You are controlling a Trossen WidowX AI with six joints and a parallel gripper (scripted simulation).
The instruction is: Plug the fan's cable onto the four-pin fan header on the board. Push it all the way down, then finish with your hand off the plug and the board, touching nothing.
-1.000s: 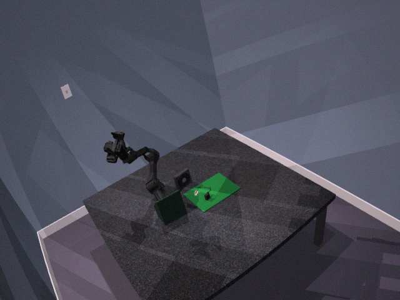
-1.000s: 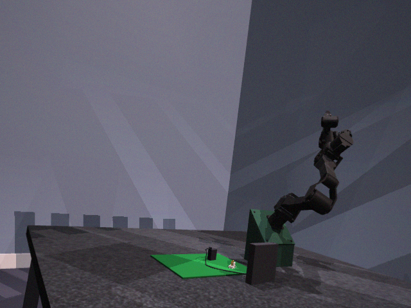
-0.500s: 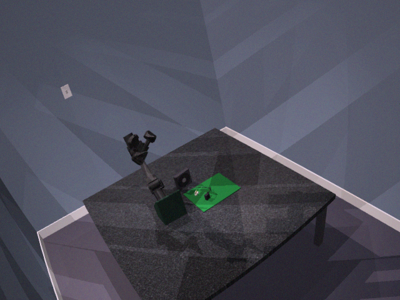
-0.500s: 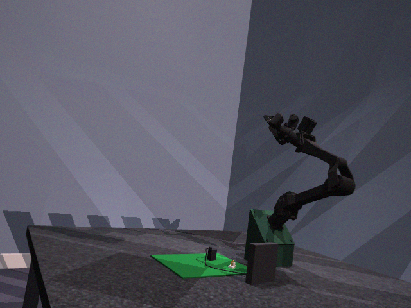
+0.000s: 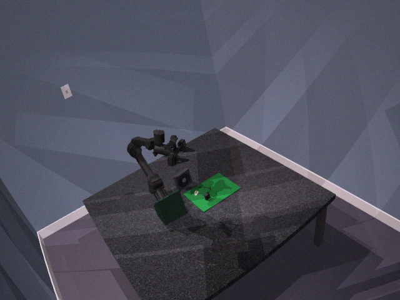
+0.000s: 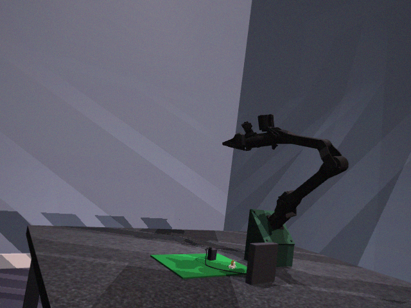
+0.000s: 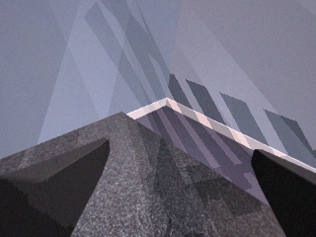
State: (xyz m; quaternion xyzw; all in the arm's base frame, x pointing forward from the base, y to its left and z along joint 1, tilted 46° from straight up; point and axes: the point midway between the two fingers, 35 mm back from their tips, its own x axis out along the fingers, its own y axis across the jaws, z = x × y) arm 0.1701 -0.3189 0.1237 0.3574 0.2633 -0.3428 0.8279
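Note:
The green board [image 5: 225, 186] [image 6: 175, 264] lies flat on the table. A small white header [image 5: 196, 192] [image 6: 232, 265] with a tan top stands on the board near the fan. The black block-like plug [image 5: 207, 195] [image 6: 212, 254] stands upright on the board, apart from the header; the thin dark cable [image 6: 216, 267] loops across the board and up to it. The square fan [image 5: 178, 182] [image 6: 262, 264] stands on edge beside the board. My gripper [image 5: 191, 155] [image 6: 223, 143] [image 7: 179, 150] is wide open and empty, high above the table, pointing roughly level and touching nothing. Pin detail is too small to tell.
The dark speckled table [image 5: 155, 258] [image 6: 115, 294] [image 7: 133, 197] carries the arm's green base [image 5: 170, 208] [image 6: 285, 253] beside the board and fan. The table's far corner and the floor beyond show in the wrist view. Walls stand behind the table.

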